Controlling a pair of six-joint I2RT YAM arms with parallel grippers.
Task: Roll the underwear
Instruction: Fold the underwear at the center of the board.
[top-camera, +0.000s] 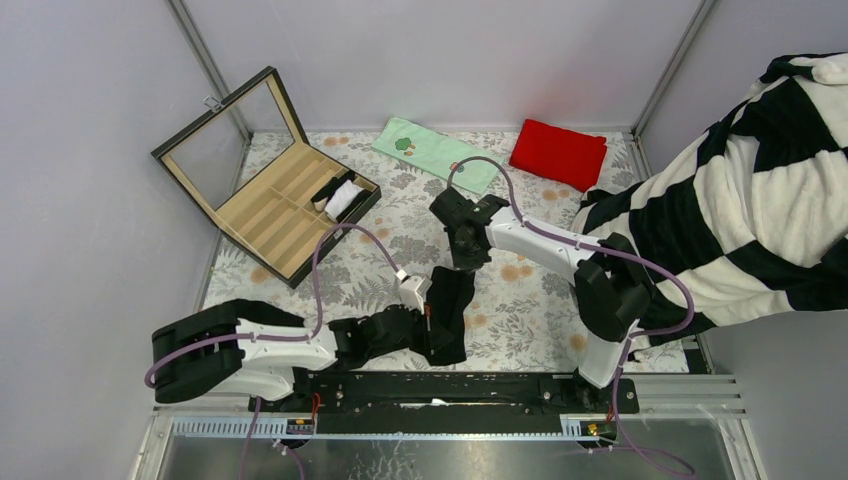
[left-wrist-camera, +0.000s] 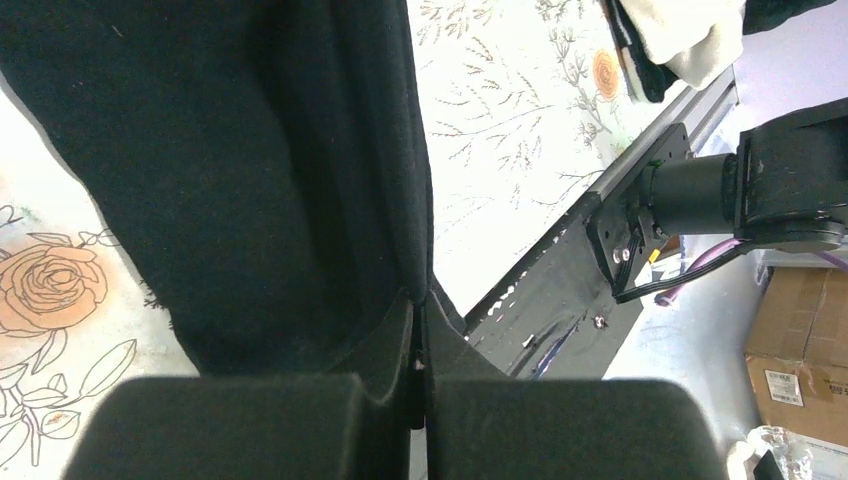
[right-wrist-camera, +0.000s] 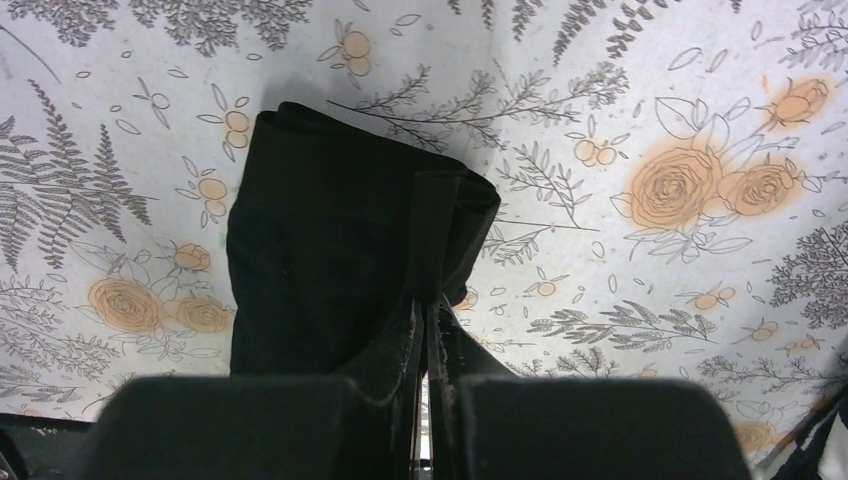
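Top view with both wrist views. An open compartment box, its glazed lid raised, stands at the far left of the floral table cover and serves as the landmark. One black piece of underwear lies well to the right of the box and nearer the arm bases, stretched as a long folded strip pointing away from the bases. The left gripper meets the strip's side on the box side, and its wrist view shows the jaws pressed together on the cloth's edge, with no gap between the fingers. The right gripper sits at the strip's far end, to the right of the box. Its wrist view shows the jaws likewise closed, pinching a raised fold of the layered cloth above the cover. Inside the box, in a compartment near its right end, lie rolled black and white items. Right of the box, along the far edge, lie a green cloth and then a red cloth. A striped blanket hangs farthest right of the box.
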